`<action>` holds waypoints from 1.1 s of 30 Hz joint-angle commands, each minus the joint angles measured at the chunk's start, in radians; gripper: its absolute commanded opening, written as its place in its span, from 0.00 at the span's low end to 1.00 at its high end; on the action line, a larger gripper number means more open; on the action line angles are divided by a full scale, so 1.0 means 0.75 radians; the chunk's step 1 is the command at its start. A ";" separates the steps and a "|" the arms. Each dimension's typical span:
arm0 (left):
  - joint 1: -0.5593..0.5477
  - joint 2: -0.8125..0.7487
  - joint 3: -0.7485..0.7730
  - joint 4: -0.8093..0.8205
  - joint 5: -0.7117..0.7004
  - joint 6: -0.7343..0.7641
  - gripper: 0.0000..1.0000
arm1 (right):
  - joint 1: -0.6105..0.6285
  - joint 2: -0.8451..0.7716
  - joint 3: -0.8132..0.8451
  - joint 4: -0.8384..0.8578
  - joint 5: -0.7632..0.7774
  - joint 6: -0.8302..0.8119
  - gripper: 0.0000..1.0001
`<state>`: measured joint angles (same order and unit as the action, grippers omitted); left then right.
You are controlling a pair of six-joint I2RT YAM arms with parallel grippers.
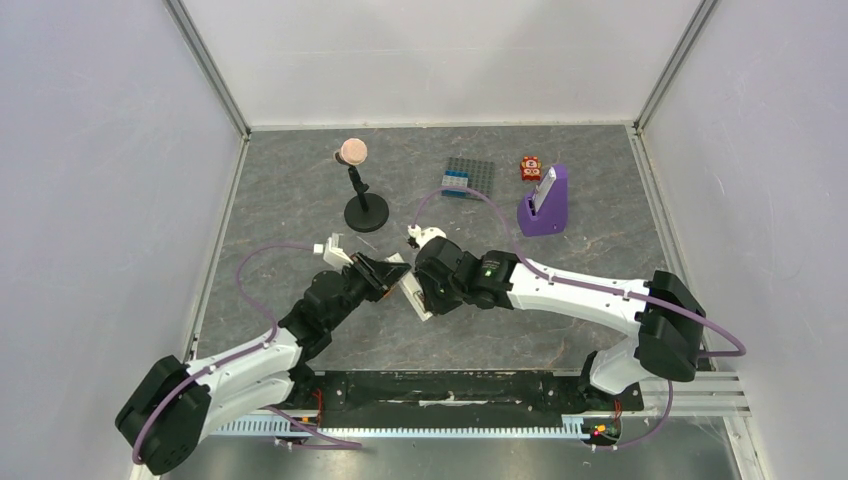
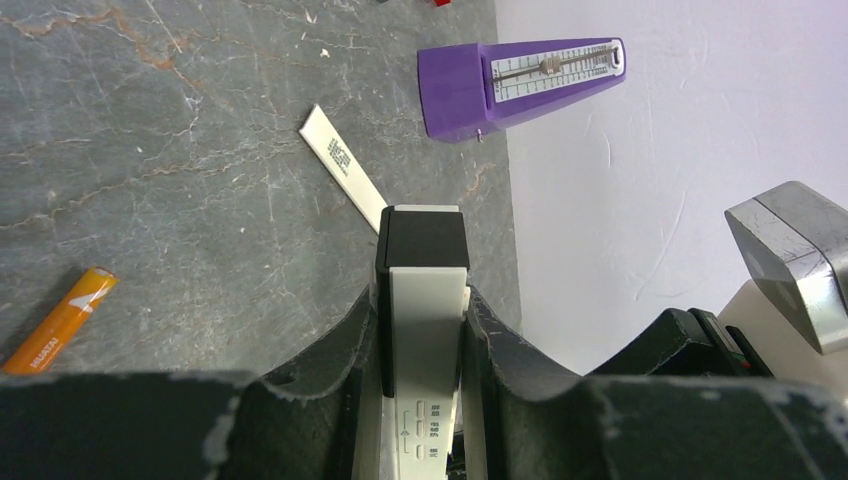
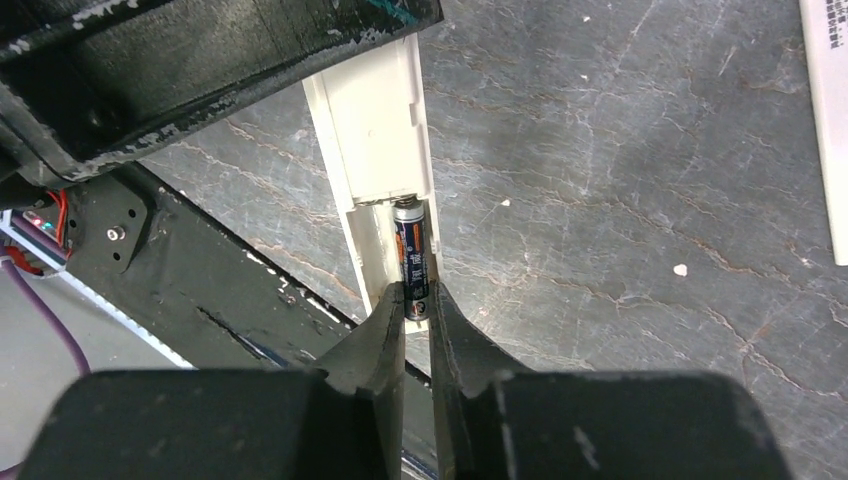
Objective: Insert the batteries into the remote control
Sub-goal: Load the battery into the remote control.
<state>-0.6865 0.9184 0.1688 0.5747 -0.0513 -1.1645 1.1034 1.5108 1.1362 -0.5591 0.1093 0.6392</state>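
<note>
Step in hand: the first of the two batteries is being loaded into the remote control (image 3: pixel 370 110). The second has not been picked up yet.
Left gripper (image 2: pixel 425 300): clenched on the long sides of the remote control, holding it up between the two arms with the open back towards the other arm.
Right gripper (image 3: pixel 418 300): opening at the lower end of the dark battery (image 3: pixel 411 255).
Recess (image 3: pixel 378 250): holds the dark battery alone, with its metal tip against the inner end wall. The strip of recess beside it looks bare. The fingers cover the battery's lower end, so it cannot be told whether it sits fully down.
Orange battery (image 2: pixel 58 322): lies flat on the table (image 2: pixel 180 140), well apart from the remote control.
White strip (image 2: pixel 342 165): lies loose and flat on the table near the purple stand (image 2: pixel 520 85). It is probably the battery cover.
Next move: it likely calls for pressing the dark battery's free end down until it seats, then drawing back without dragging it out. The left grip needs to stay steady meanwhile. After that the right arm would fetch the orange battery.
</note>
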 commanded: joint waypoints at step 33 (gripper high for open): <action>-0.012 -0.232 0.081 -0.152 -0.049 -0.363 0.02 | -0.086 -0.607 -0.459 0.513 -0.061 0.297 0.75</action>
<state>-0.6918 0.7818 0.1802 0.4618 -0.0727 -1.3315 1.0431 1.1568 0.9169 -0.3622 0.0422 0.7643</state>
